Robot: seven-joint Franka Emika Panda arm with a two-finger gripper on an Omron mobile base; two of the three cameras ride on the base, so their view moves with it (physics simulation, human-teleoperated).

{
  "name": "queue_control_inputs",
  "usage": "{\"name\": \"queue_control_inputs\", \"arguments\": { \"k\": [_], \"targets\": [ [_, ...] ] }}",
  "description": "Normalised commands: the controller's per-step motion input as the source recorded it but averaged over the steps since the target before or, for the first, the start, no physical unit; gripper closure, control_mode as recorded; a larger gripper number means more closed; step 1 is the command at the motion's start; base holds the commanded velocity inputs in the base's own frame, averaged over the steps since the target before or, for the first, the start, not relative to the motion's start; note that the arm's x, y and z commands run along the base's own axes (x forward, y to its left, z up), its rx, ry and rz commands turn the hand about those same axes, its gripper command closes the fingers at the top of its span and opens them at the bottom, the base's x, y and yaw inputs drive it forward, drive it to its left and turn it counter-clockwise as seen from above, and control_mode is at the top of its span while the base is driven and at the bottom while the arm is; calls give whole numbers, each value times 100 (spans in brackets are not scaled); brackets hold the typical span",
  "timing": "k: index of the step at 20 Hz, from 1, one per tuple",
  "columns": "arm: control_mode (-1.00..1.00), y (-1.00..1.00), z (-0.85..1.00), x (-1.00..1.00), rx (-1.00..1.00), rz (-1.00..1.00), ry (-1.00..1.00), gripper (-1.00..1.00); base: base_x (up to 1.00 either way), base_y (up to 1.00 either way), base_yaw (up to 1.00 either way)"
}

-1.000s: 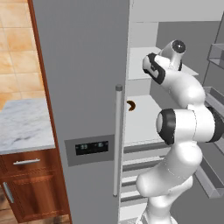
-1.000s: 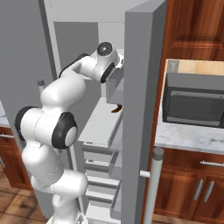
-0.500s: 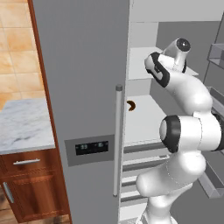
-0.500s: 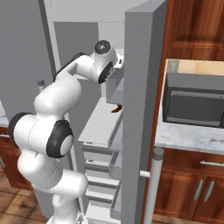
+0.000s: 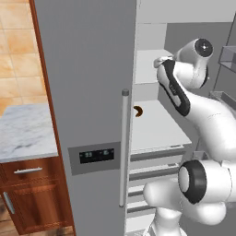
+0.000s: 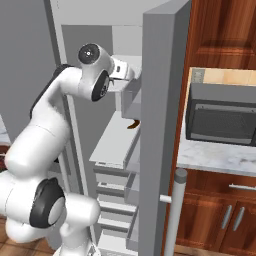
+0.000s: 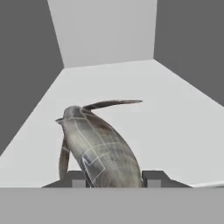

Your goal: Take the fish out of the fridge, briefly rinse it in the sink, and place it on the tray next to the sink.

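Note:
In the hand view the fish (image 7: pixel 98 148), mottled grey-silver with a thin dark fin, sits between my two dark fingertips (image 7: pixel 154 178) on a white shelf (image 7: pixel 175 118) inside the fridge (image 5: pixel 83 92). My gripper (image 7: pixel 116 179) is shut on the fish's near end, and its far end points away and up. In the base views my arm (image 5: pixel 184 87) reaches into the upper fridge compartment, where the open door edge (image 6: pixel 160 125) hides the hand's fingers.
A small brown item (image 5: pixel 138 110) lies on the shelf below my hand, also seen as the brown item (image 6: pixel 132 124). White drawers (image 5: pixel 156 161) sit lower down. A microwave (image 6: pixel 220 117) stands on the marble counter (image 6: pixel 210 155) to the right, and a marble counter (image 5: pixel 23 131) lies to the left.
The arm's elbow has dropped and swung outward while the hand stays inside the upper fridge compartment. The brown item has not moved.

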Motion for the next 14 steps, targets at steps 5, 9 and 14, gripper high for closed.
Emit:
{"name": "queue_control_inputs", "arguments": {
  "k": [5,9,14],
  "targets": [
    [-100,79,8,-100,0,0,21,100,0,0,0],
    [-100,86,-79,-100,0,0,20,100,0,0,0],
    [-100,27,-69,-100,6,-3,10,100,0,0,0]
  ]
}}
